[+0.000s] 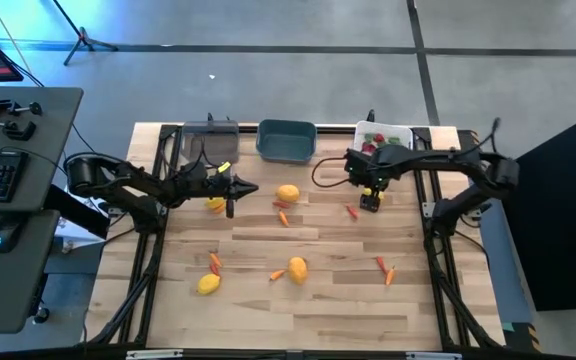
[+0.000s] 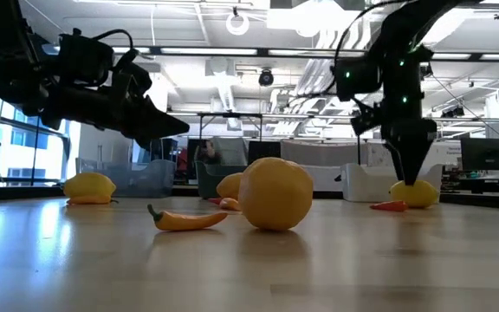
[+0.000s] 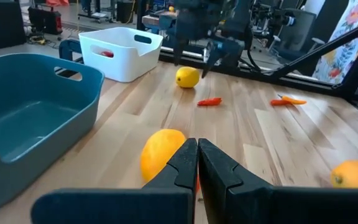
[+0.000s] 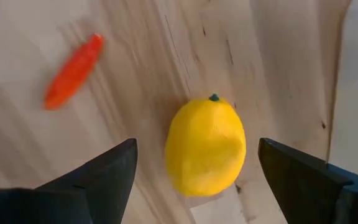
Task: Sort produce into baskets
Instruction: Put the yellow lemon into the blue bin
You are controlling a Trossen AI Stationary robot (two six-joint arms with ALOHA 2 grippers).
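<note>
The right gripper (image 4: 194,171) hangs with jaws wide astride a yellow toy lemon (image 4: 206,146), a small red chili (image 4: 73,71) lying beside. The left gripper (image 3: 197,163), jaws pressed together, has an orange-yellow round fruit (image 3: 160,152) just beyond.

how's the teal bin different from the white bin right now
The teal bin is dark blue-green and shows nothing inside where its floor is visible; the white bin is white and already holds small red and green pieces. In the high view the teal bin sits in the middle of the back row, the white bin toward the right arm's side. Both are rounded rectangular bins of similar size with handle slots.
</note>
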